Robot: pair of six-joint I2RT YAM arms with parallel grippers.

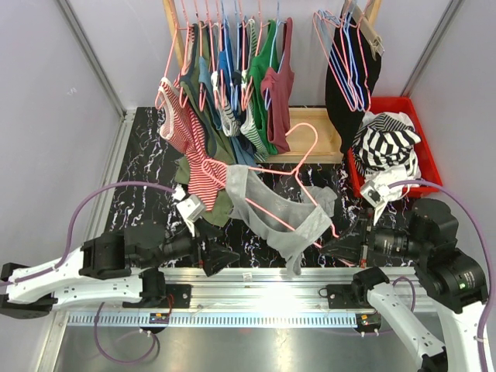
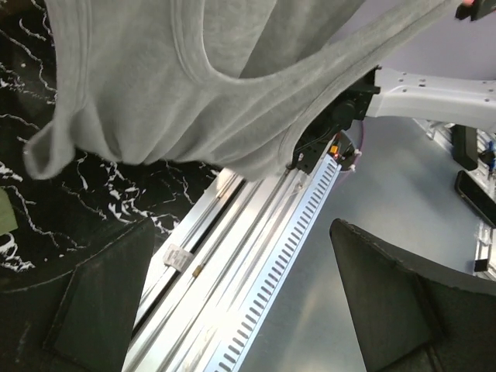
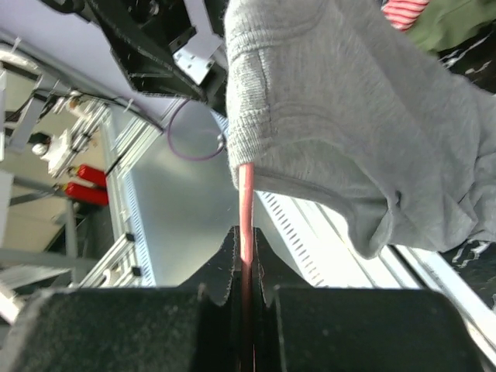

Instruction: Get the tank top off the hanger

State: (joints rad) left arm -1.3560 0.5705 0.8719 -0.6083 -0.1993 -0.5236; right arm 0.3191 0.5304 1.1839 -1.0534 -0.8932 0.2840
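The right gripper (image 1: pixel 335 246) was clamped tight on the end of the hanger (image 3: pixel 246 209), while the top (image 1: pixel 283 217) lay stretched crosswise on it between the arms, its loose edge apparently just beyond the left gripper (image 1: pixel 231 256), which gaped wide and empty.

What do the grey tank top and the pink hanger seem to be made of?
Tank top: soft knitted fabric, probably cotton jersey, matte; a fine knit texture and ribbed edging show. Hanger: thin stiff wire, probably metal under a smooth pink coating; it looks slightly glossy.
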